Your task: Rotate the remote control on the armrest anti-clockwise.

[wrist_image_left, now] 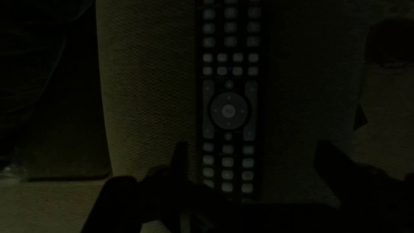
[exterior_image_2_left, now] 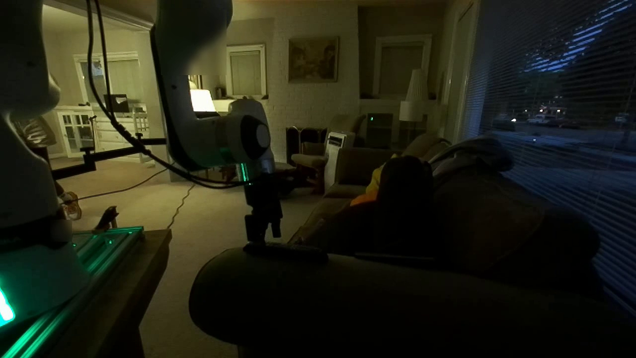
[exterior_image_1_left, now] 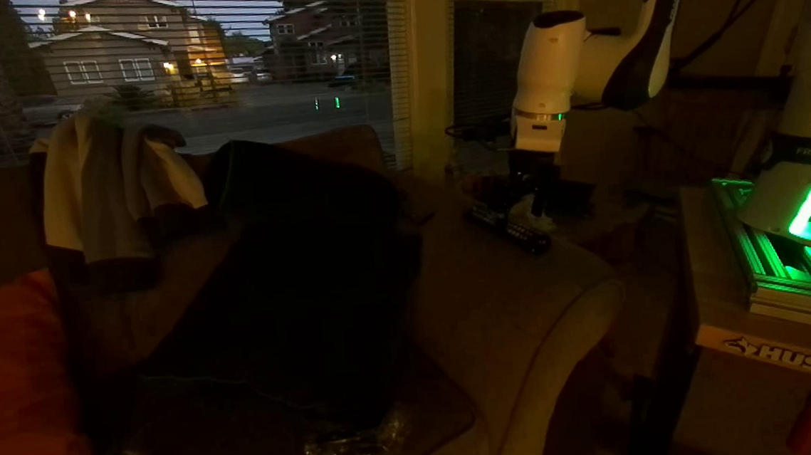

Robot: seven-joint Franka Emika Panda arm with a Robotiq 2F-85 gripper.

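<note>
The remote control (wrist_image_left: 228,111) is a long dark bar with pale grey buttons. It lies flat on the tan padded armrest (wrist_image_left: 145,74), lengthwise up the wrist view, its lower end partly behind the gripper. The remote also shows in both exterior views (exterior_image_1_left: 513,232) (exterior_image_2_left: 293,251), on top of the armrest (exterior_image_1_left: 518,305) (exterior_image_2_left: 397,308). My gripper (wrist_image_left: 252,144) is open over the lower part of the remote. The left finger is close to the remote's left edge; the right finger is well apart from its right edge. In an exterior view the gripper (exterior_image_2_left: 264,234) points down just above the remote.
Dark cloth (exterior_image_1_left: 309,284) covers the sofa seat and back beside the armrest. An orange pillow (exterior_image_1_left: 17,383) lies farther along. The workbench (exterior_image_1_left: 778,355) with the robot base stands on the armrest's outer side. The window blinds (exterior_image_1_left: 222,62) are behind the sofa. The room is dim.
</note>
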